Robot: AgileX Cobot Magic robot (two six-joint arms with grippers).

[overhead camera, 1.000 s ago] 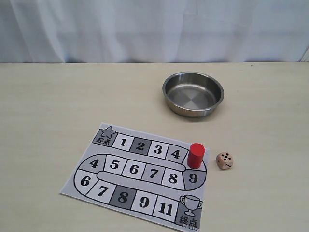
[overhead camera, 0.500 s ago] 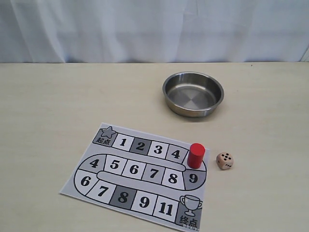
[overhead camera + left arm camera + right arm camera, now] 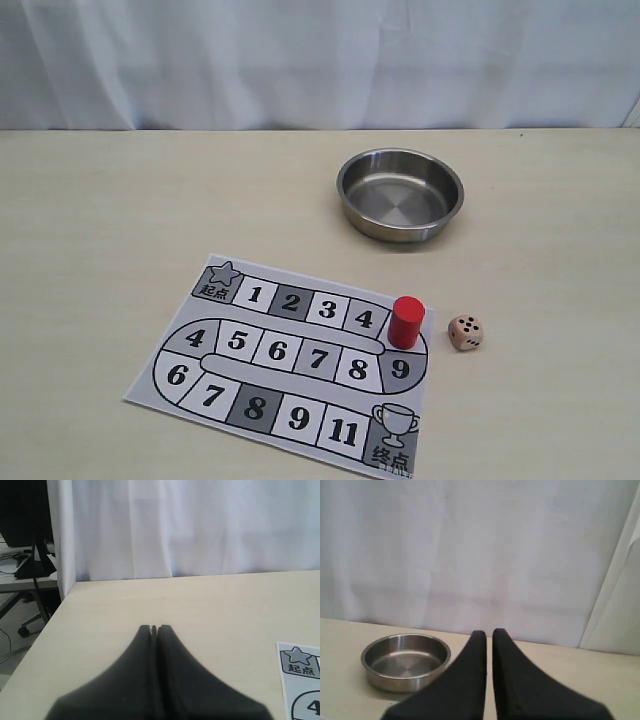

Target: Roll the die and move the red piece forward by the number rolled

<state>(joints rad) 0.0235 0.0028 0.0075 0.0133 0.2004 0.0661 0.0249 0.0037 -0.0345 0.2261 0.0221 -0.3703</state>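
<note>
The pale worktop (image 3: 120,200) carries everything, with a white curtain (image 3: 300,60) hanging behind it, on the far side of the board; the board (image 3: 215,362), a printed grey and white sheet, lies flat at a slight slant near the front edge. Its track reads 1, 2, 3, 4 along the top row, then 4, 5, 6, 7, 8, 9 and 6, 7, 8, 9, 11 below, with a star marked 起点 at one corner and a trophy marked 终点 at the opposite one; the sheet's lowest edge is cut off. A steel bowl (image 3: 400,228) sits well behind the board's right end, nothing in it. Neither arm shows in the exterior view; the left gripper (image 3: 154,628) has its jaws pressed together beside the board's star corner, and the right gripper (image 3: 489,632) has its jaws drawn together with only a thin slit, holding nothing. The red piece (image 3: 406,321) stands upright on the board's right bend, between the top 4 and the 9, hiding its own square; the die (image 3: 464,332) lies just off the board's right edge, its pips too small to count.
</note>
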